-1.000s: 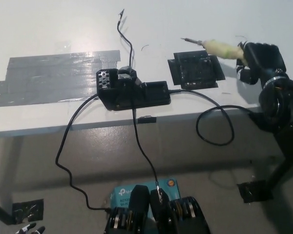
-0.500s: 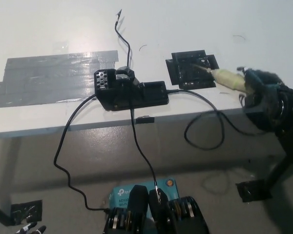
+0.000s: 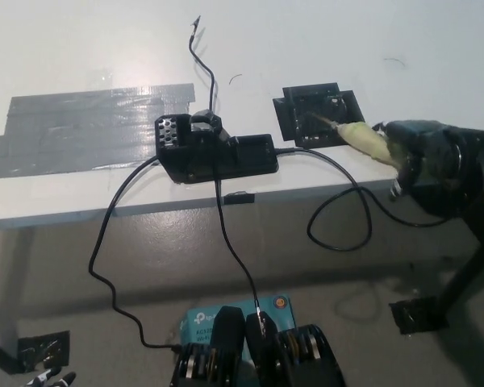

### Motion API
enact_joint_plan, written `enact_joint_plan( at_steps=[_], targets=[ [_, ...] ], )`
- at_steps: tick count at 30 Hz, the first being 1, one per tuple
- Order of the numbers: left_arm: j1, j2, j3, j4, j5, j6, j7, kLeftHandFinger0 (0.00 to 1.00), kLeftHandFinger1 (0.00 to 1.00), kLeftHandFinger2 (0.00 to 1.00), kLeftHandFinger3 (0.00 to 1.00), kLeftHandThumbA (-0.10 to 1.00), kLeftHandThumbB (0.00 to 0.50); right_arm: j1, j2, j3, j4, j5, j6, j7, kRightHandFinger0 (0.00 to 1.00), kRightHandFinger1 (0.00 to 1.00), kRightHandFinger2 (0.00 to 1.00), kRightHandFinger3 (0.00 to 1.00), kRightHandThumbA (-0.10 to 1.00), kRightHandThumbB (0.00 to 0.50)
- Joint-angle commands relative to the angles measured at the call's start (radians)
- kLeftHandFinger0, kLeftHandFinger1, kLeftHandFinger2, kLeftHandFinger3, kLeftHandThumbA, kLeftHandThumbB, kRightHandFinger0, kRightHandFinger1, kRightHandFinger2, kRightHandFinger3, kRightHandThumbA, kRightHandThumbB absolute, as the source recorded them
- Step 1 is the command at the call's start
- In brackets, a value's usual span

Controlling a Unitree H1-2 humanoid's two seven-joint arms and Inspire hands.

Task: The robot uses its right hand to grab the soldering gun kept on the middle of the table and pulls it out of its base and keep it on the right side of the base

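Lowered since before, the soldering gun (image 3: 361,137) is being gripped by the right robot hand (image 3: 423,157), its tip over the black patch (image 3: 306,109) on the counter (image 3: 306,40), right of the base (image 3: 214,153).

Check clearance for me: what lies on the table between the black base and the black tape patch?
In the head view, only bare white table and the thin black cord lie between the base and the tape patch.

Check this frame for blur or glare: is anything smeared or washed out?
Head view: the right hand and the soldering gun it holds are slightly motion-softened; the base and its cable look sharp; the white table is bright, mildly washed out.
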Motion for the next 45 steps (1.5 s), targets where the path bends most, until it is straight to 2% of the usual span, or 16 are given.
enact_joint_plan(
  at_steps=[1,13,20,26,27,28,32,33,35,36,37,38,39,40,44,45],
  targets=[
    [0.012,0.024,0.018,-0.024,0.002,0.010,-0.001,0.83,0.88,1.00,1.00,0.71,0.181,-0.064,-0.046,-0.049,-0.064,-0.001,0.053,-0.020,1.00,1.00,1.00,1.00,0.97,0.500],
    [0.025,0.022,0.025,-0.018,0.003,-0.001,0.000,0.84,0.88,1.00,1.00,0.72,0.164,-0.074,-0.115,-0.158,-0.154,0.006,0.081,-0.064,1.00,1.00,1.00,1.00,1.00,0.500],
    [0.037,0.035,0.044,-0.034,-0.004,0.012,-0.001,0.84,0.87,1.00,1.00,0.72,0.174,0.004,-0.270,-0.334,-0.474,0.125,0.079,0.015,1.00,1.00,1.00,1.00,1.00,0.500],
    [0.031,0.029,0.055,-0.018,-0.017,-0.002,-0.010,0.81,0.84,1.00,1.00,0.74,0.195,0.278,-0.440,-0.775,-0.909,0.370,0.095,0.136,1.00,1.00,1.00,1.00,1.00,0.450],
    [0.033,0.030,0.056,-0.023,-0.018,-0.001,-0.011,0.80,0.83,1.00,1.00,0.75,0.199,0.350,-0.419,-0.912,-0.970,0.386,0.095,0.170,1.00,1.00,1.00,1.00,1.00,0.377],
    [0.033,0.026,0.061,-0.025,-0.024,-0.003,-0.010,0.79,0.83,1.00,1.00,0.75,0.209,0.414,-0.411,-0.989,-1.003,0.420,0.095,0.148,1.00,1.00,1.00,1.00,1.00,0.354],
    [0.035,0.017,0.078,-0.024,-0.044,-0.023,-0.013,0.76,0.82,1.00,1.00,0.76,0.226,0.704,-0.281,-1.330,-1.109,0.496,0.095,0.047,1.00,1.00,1.00,1.00,1.00,0.370],
    [0.035,0.017,0.078,-0.023,-0.045,-0.024,-0.013,0.76,0.82,1.00,1.00,0.76,0.226,0.711,-0.276,-1.337,-1.111,0.502,0.095,0.043,1.00,1.00,1.00,1.00,1.00,0.371],
    [0.031,0.011,0.076,-0.018,-0.040,-0.030,-0.008,0.80,0.84,1.00,1.00,0.76,0.227,0.825,-0.082,-1.487,-1.117,0.591,0.095,-0.065,1.00,1.00,1.00,1.00,0.88,0.361],
    [0.031,0.009,0.075,-0.015,-0.040,-0.032,-0.006,0.81,0.85,1.00,1.00,0.76,0.224,0.871,-0.039,-1.494,-1.119,0.595,0.095,-0.093,1.00,1.00,1.00,1.00,0.89,0.315],
    [0.031,0.008,0.075,-0.014,-0.040,-0.033,-0.006,0.81,0.85,1.00,1.00,0.76,0.225,0.872,-0.039,-1.496,-1.120,0.598,0.095,-0.092,1.00,1.00,1.00,1.00,0.89,0.315],
    [0.031,0.005,0.072,-0.011,-0.036,-0.033,-0.004,0.81,0.86,1.00,1.00,0.76,0.211,0.890,0.038,-1.523,-1.110,0.537,0.095,-0.068,1.00,1.00,1.00,1.00,0.88,0.370],
    [0.030,0.003,0.073,-0.010,-0.037,-0.036,-0.003,0.78,0.84,1.00,1.00,0.76,0.203,0.871,0.132,-1.559,-1.089,0.518,0.095,-0.065,1.00,1.00,1.00,1.00,0.81,0.245],
    [0.030,0.000,0.074,-0.012,-0.038,-0.036,-0.001,0.77,0.84,1.00,1.00,0.75,0.205,0.858,0.195,-1.570,-1.072,0.498,0.095,-0.067,1.00,1.00,1.00,1.00,0.75,0.217],
    [0.022,0.002,0.071,-0.013,-0.034,-0.028,-0.003,0.79,0.84,1.00,1.00,0.75,0.194,0.845,0.268,-1.544,-0.878,0.526,0.095,-0.150,1.00,1.00,1.00,1.00,0.61,0.109],
    [0.022,0.002,0.071,-0.013,-0.034,-0.028,-0.003,0.79,0.84,1.00,1.00,0.75,0.194,0.845,0.268,-1.544,-0.878,0.526,0.095,-0.150,1.00,1.00,1.00,1.00,0.61,0.109]
  ],
)
